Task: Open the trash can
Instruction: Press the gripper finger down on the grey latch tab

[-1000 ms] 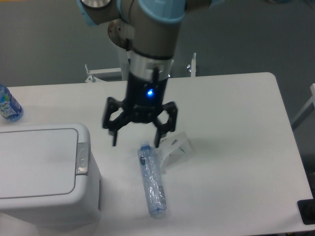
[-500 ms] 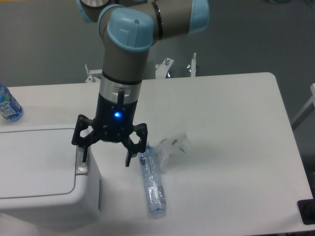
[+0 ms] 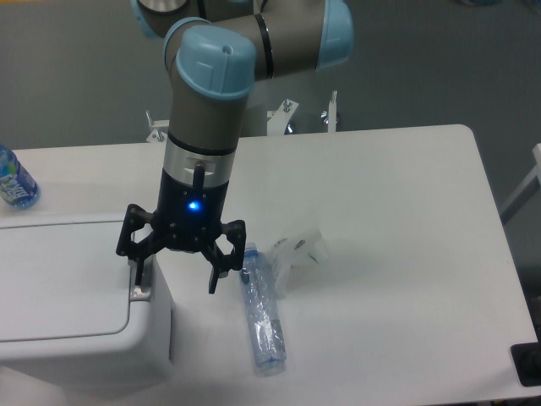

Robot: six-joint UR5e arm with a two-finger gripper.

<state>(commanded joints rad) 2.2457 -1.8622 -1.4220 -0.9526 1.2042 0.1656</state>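
The trash can (image 3: 68, 304) is a large white boxy bin at the table's front left, its flat lid down. A small grey latch (image 3: 140, 292) sits on the lid's right edge. My gripper (image 3: 175, 283) hangs open over the bin's right side. Its left fingertip (image 3: 138, 281) is at the latch, touching or just above it; I cannot tell which. The right fingertip (image 3: 212, 286) hangs off the bin's side above the table. Nothing is held between the fingers.
A crushed clear plastic bottle (image 3: 263, 313) lies on the table just right of the gripper, beside crumpled clear plastic (image 3: 296, 252). A blue-labelled bottle (image 3: 15, 182) stands at the far left edge. A black object (image 3: 526, 364) sits at the table's front right corner.
The gripper has swung left from above the crushed bottle to the bin's right edge and come down, its left finger now at the latch. It stayed open throughout.
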